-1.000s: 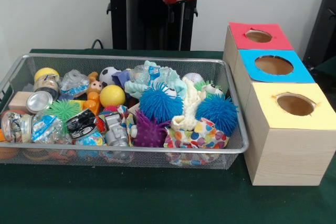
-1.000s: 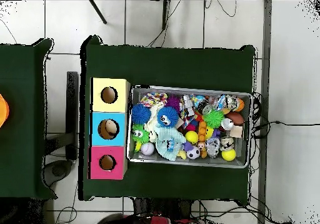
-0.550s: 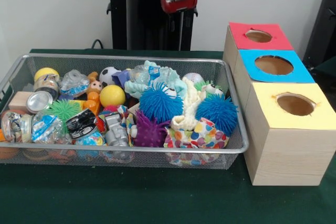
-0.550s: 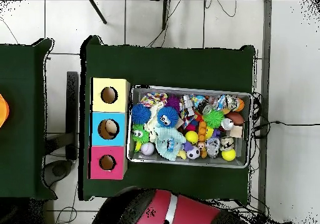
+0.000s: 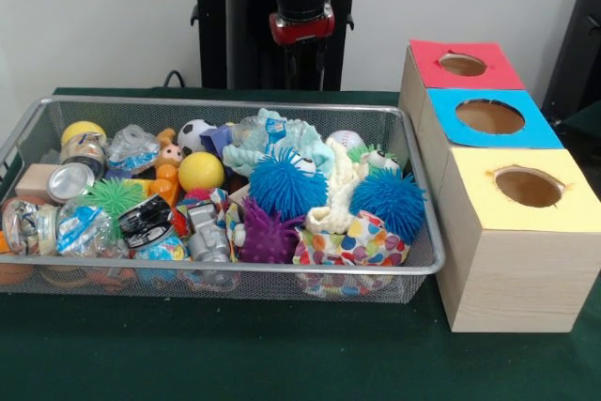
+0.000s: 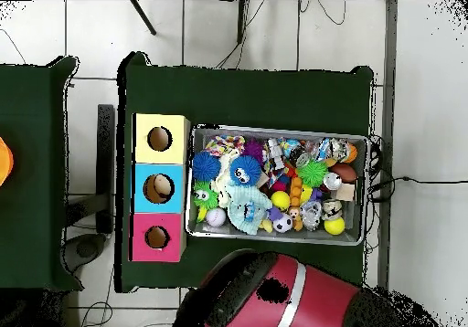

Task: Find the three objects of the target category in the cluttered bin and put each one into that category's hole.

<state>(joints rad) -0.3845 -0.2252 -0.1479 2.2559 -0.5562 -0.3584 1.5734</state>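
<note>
The target category is not stated, so the likeliest candidates are taken to be the spiky rubber balls in the wire bin (image 5: 413, 265). Two blue spiky balls lie toward the bin's box-side end — one (image 5: 286, 185) near the middle, the other (image 5: 390, 199) close to the end wall — with a purple spiky ball (image 5: 268, 237) just in front of the first and a green spiky ball (image 5: 115, 196) well apart at the other end. These are judged to be light, soft and springy; the tendrils would give under pressure, so a hold is best taken across the body's widest part from above, where nothing overlaps them. Around them lie plush pieces, smooth balls, crushed cans and a wooden block, packed touching one another.

Beside the bin stand three wooden boxes with round holes: the yellow-topped box (image 5: 526, 190), the blue-topped box (image 5: 488, 119) and the red-topped box (image 5: 465, 65).

The arm (image 5: 300, 7) hangs behind the bin, clear of the clutter. The gripper's jaws cannot be told as open or closed, and nothing is seen to be held or touched.
</note>
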